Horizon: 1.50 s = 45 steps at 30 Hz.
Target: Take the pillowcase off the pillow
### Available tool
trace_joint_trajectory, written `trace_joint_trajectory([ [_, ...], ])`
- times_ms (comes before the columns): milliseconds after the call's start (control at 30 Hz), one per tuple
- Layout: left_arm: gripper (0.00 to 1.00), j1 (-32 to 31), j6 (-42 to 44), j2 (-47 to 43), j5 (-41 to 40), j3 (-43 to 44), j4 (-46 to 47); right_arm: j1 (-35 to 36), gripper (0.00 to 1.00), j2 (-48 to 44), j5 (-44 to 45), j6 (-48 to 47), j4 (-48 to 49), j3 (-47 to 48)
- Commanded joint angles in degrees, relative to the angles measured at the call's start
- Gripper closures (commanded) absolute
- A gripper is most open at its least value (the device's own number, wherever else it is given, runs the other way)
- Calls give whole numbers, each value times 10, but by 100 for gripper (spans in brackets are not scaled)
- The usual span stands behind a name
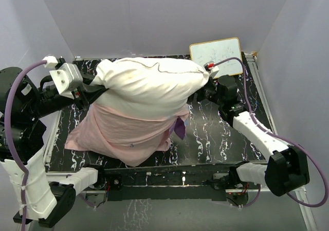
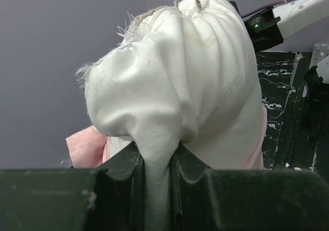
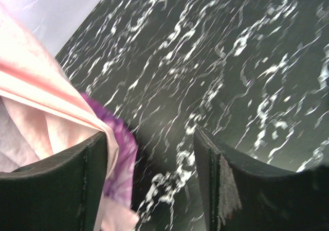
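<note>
The white pillow [image 1: 149, 84] is held up off the table, and its lower half still sits in the pillowcase [image 1: 121, 133]. The pillowcase hangs inside out, pale pink, with a purple flap [image 1: 180, 128] showing. My left gripper [image 1: 99, 85] is shut on a pinched corner of the pillow [image 2: 175, 87]; in the left wrist view that fabric runs down between the fingers of the gripper [image 2: 157, 190]. My right gripper [image 1: 202, 93] is by the pillow's right end. In the right wrist view the gripper [image 3: 151, 179] is open above the table, and the pillowcase's pink and purple edge [image 3: 121, 159] lies against its left finger [image 3: 95, 179].
A small framed whiteboard [image 1: 216, 50] lies at the back right corner of the black marbled table [image 1: 216, 133]. Grey walls close in the left, back and right sides. The pillowcase's lower edge drapes to the table's front left.
</note>
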Motion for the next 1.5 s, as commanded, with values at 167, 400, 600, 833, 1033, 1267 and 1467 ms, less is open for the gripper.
trace_joint_trajectory([
  [167, 100, 1, 14, -42, -52, -58, 162, -89, 16, -103, -91, -17, -1, 150],
  [400, 100, 2, 24, -34, -84, -76, 173, -101, 14, -62, 9, -71, -107, 386],
  [600, 100, 2, -20, -20, -34, -92, 168, -71, 13, 15, -131, -17, -62, 516],
  [833, 100, 3, -77, 10, 32, -94, 166, 118, 2, 130, -215, -153, -164, 655],
  [1033, 100, 2, -37, 21, 44, -81, 113, 181, 2, 200, -245, -224, -263, 727],
  [1267, 100, 2, 6, 10, 17, -106, 94, 223, 2, 209, -349, -223, -276, 695],
  [1467, 100, 3, 38, 2, -8, -130, 90, 225, 2, 175, -377, -163, -208, 655],
])
